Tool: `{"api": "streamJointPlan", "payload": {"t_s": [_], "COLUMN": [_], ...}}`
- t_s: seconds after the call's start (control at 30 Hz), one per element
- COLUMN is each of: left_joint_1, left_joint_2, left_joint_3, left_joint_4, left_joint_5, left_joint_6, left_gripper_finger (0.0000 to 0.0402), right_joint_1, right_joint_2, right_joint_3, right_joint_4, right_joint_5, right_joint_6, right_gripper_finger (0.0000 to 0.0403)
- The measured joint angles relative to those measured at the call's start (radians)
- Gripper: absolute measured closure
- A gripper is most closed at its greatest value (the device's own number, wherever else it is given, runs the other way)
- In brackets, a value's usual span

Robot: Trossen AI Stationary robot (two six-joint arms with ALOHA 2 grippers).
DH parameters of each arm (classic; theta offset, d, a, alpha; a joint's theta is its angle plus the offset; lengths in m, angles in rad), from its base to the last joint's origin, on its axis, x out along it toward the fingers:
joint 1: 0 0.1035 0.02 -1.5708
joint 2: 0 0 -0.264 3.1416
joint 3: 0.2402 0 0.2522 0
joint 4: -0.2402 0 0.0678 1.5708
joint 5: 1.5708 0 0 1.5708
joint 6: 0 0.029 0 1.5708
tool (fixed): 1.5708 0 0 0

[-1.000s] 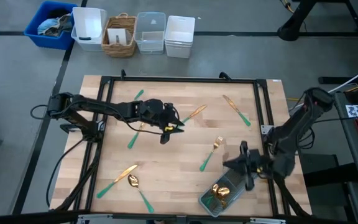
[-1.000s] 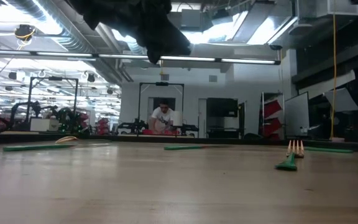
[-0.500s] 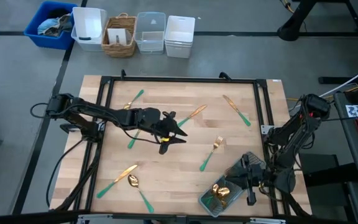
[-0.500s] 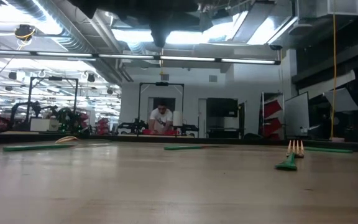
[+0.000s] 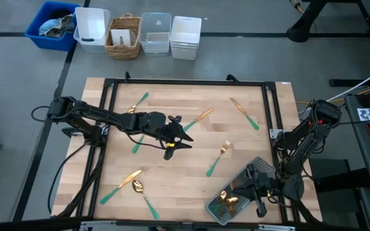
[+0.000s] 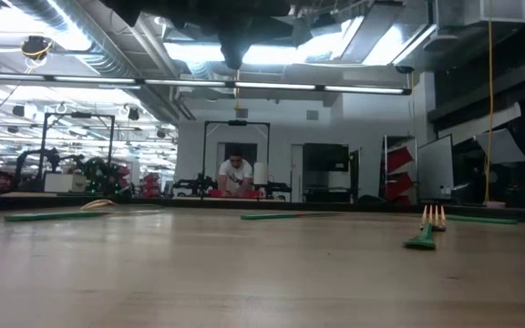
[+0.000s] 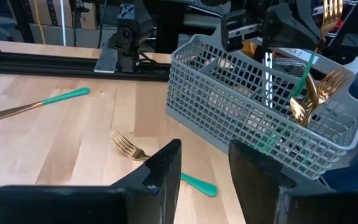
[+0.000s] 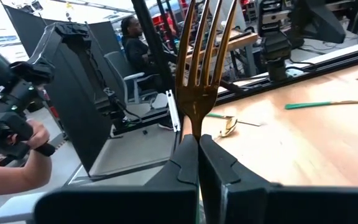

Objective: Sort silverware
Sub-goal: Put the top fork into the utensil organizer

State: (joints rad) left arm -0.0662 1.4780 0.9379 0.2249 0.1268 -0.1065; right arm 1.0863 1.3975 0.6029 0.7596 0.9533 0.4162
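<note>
Table (image 5: 172, 186) holds seven loose pieces; basket (image 5: 218, 208) few. My right gripper (image 5: 257, 188) clamps fork (image 8: 201, 68) over basket; left gripper (image 5: 177, 133) open, empty.

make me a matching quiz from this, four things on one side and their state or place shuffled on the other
Things:
1. left gripper
2. right gripper
3. grey basket
4. loose fork

States:
a. shut on a fork
b. holds several gold-headed pieces
c. jaws open, above the middle of the table
d. lying flat on the table

Pairs: 1-c, 2-a, 3-b, 4-d
</note>
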Motion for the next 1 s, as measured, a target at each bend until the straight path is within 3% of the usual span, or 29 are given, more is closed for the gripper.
{"api": "streamJointPlan", "payload": {"t_s": [1.0], "left_joint_1": [0.0], "left_joint_2": [0.0], "left_joint_3": [0.0], "left_joint_4": [-0.006], "left_joint_5": [0.0], "left_joint_6": [0.013], "left_gripper_finger": [0.0275], "right_joint_1": [0.0], "right_joint_2": [0.002], "right_joint_3": [-0.003], "right_joint_4": [-0.083], "right_joint_5": [-0.031], "right_joint_6": [-0.002], "right_gripper_finger": [0.0373]}}
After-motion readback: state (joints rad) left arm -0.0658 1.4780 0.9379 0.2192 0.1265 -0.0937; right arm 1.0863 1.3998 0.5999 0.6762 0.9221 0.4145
